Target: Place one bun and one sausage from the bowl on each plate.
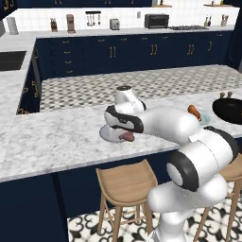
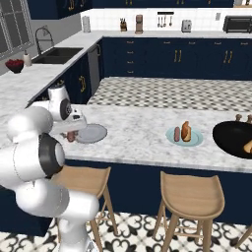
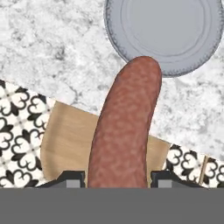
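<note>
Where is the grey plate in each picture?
Left base view: the grey plate lies left of centre on the counter, partly behind the arm.
Right base view: left of centre, beside the arm.
Hand view: top right, beyond the held sausage's tip.
Shared landmark: the wooden stool under the counter.

Premises are a domestic kitchen, rendered. Dark navy cabinets [image 1: 118, 54] with brass handles line the far wall beneath a white marble worktop. That worktop carries a toaster [image 1: 114, 23], a toaster oven [image 1: 156, 21], a knife block [image 2: 123, 24] and hanging utensils [image 1: 92, 18]. A sink with a tall tap [image 2: 43, 35] sits at far left. A marble island counter [image 1: 56, 137] stands near, with wooden bar stools [image 2: 189, 197] tucked beneath it. The floor is patterned tile [image 2: 147, 231].
</note>
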